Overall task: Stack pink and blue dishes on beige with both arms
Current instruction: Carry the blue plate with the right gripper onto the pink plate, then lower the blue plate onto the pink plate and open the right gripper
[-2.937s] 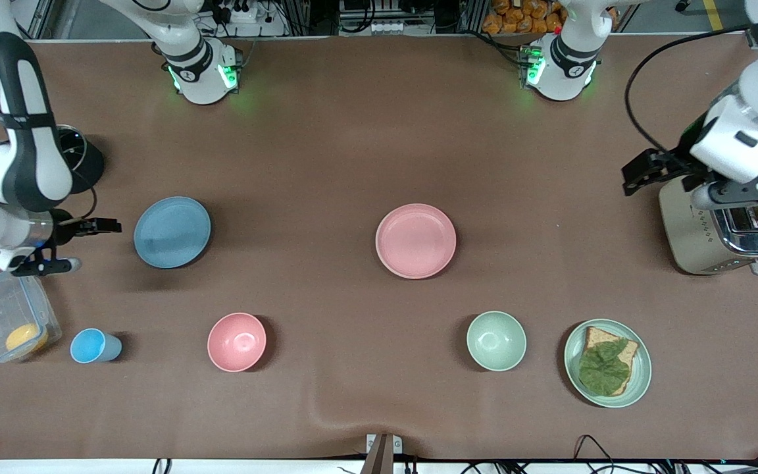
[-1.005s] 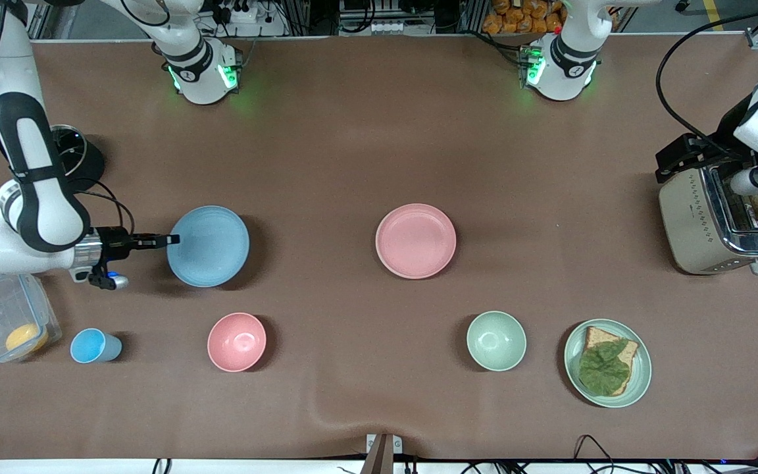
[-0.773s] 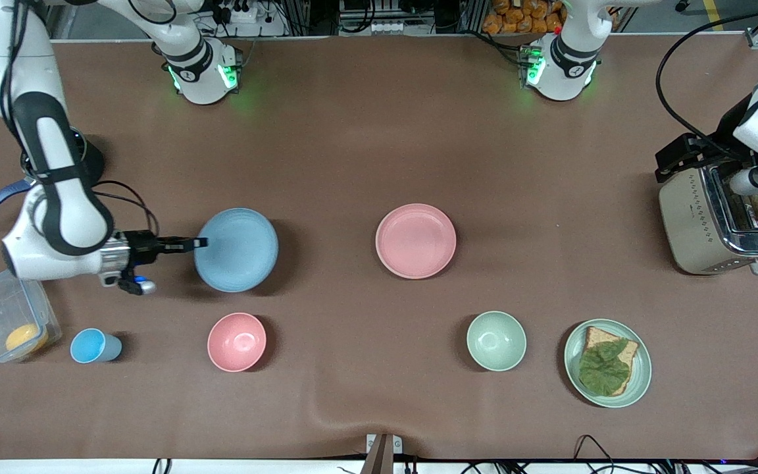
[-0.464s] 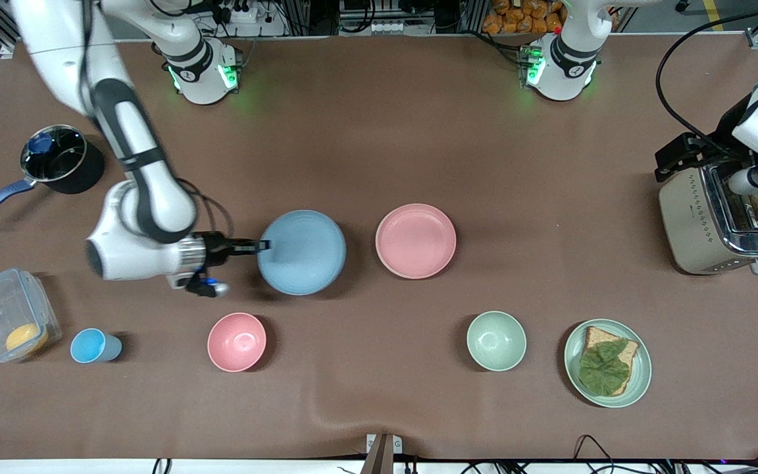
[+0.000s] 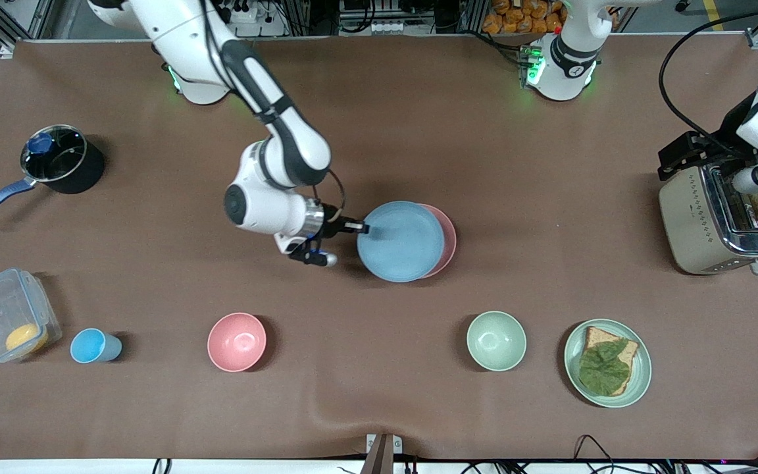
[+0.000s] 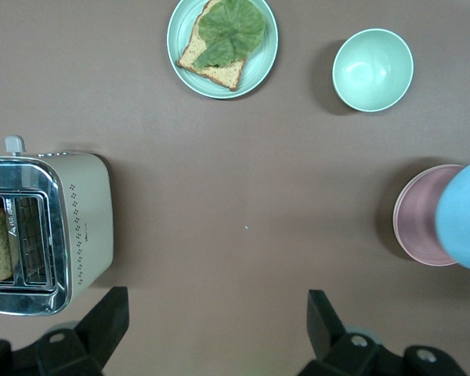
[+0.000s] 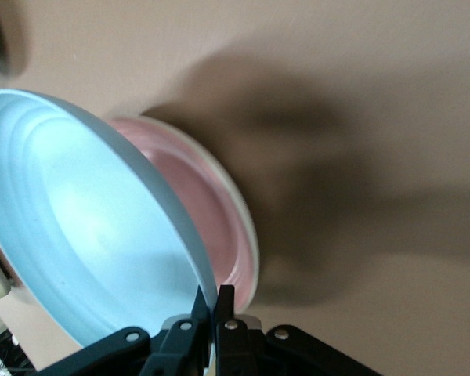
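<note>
The right claw (image 5: 360,228), clamped on the blue plate's (image 5: 400,241) rim, has carried it from the right arm's end to over the pink plate (image 5: 447,238); no beige plate shows. The left claw (image 6: 211,329) waits spread above the toaster (image 5: 714,220).

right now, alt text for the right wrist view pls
The right gripper pinches the rim of a tilted blue plate, held in the air over a pink plate on the brown table.

Robotics lab posing as a kitchen, brown-covered bench (image 5: 379,131) carrying a toaster (image 5: 714,220) and saucepan (image 5: 60,161), two arm bases glowing green, cables and aluminium framing running along the edge
</note>
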Motion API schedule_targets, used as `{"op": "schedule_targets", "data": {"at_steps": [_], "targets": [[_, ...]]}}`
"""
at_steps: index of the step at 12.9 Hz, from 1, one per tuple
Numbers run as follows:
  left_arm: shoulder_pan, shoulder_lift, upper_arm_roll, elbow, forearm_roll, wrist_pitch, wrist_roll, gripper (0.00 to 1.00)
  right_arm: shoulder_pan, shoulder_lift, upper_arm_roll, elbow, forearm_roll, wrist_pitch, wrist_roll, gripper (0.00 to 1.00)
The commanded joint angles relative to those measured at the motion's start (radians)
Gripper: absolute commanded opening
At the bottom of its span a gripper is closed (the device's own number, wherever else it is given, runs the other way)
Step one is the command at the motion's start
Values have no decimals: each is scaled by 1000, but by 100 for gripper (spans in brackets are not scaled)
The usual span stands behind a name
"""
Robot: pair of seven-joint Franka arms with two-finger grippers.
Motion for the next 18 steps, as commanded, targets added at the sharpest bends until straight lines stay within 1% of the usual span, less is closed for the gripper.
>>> {"op": "schedule_targets", "data": {"at_steps": [1, 3, 4, 5, 10, 11, 13, 14, 16, 17, 18], "targets": [[12, -13, -6, 0, 14, -19, 26, 100, 58, 67, -17, 45, 67, 79, 1, 0], [13, -13, -6, 0, 13, -19, 26, 100, 55, 78, -17, 60, 68, 78, 1, 0], [13, -13, -6, 0, 13, -19, 26, 100, 60, 77, -17, 62, 69, 82, 1, 67], [12, -13, -8, 0, 11, -19, 26, 100, 66, 72, -19, 63, 68, 102, 2, 100], [18, -13, -8, -3, 8, -19, 26, 100, 43, 31, -33, 52, 48, 101, -2, 100], [18, -13, -8, -1, 5, -25, 26, 100, 41, 20, -54, 52, 32, 98, -7, 100], [18, -13, -8, -1, 4, -27, 26, 100, 41, 5, -83, 54, -30, 82, -7, 100], [18, -13, -8, -1, 2, -27, 26, 100, 40, -3, -109, 60, -61, 58, -7, 100], [18, -13, -8, 0, 7, -27, 28, 100, 41, -18, -184, 86, -128, -12, -11, 100], [18, -13, -8, 2, 10, -25, 26, 100, 40, -20, -229, 121, -193, -72, -11, 100], [18, -13, -8, 2, 11, -27, 30, 100, 41, -18, -281, 173, -280, -158, -11, 100]]}}
